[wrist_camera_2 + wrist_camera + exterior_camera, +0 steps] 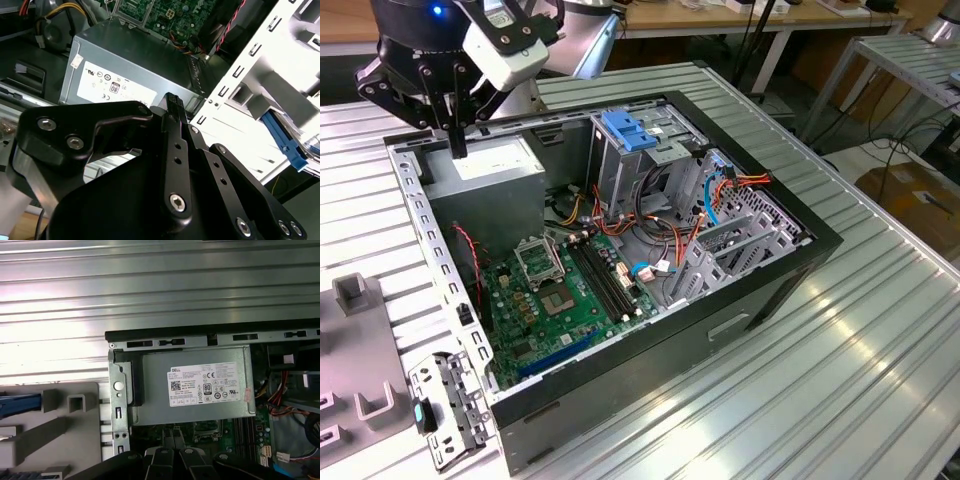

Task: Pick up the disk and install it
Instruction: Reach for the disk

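Ribbed metal bench (860, 340) carries an open computer case (650, 375). Over its far corner at the exterior view's left, the gripper (456, 148) hangs with its fingers pressed together and nothing between them, just above the grey power supply box (485, 175) with its white sticker. Outside the case wall a grey fixture (70, 432) lies on the bench. What appears to be the disk (19, 405), judged by a blue rail, sits in it, well apart from the gripper.
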